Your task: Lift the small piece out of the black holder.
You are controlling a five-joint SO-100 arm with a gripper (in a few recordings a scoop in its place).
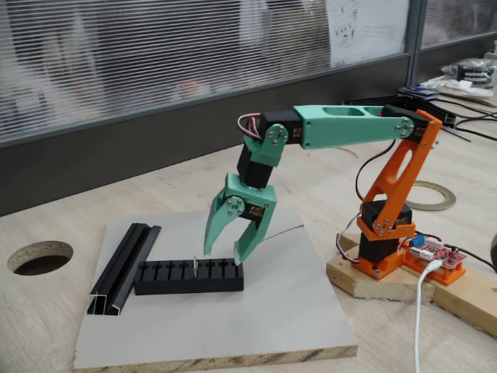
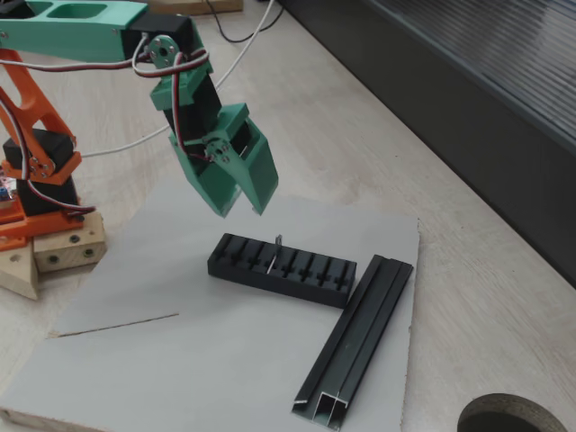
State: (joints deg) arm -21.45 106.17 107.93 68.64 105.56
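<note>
The black holder lies on a grey board, a low slotted block. The small piece, a thin pale sliver, stands upright in one of its slots, near the middle in a fixed view. My green gripper hangs just above the holder, pointing down, open, with nothing between its fingers. In a fixed view its tips sit slightly right of the piece and apart from it.
A long black U-channel rail lies beside the holder on the grey board. A thin grey line crosses the board. The table has a round hole. A tape roll lies behind the arm's base.
</note>
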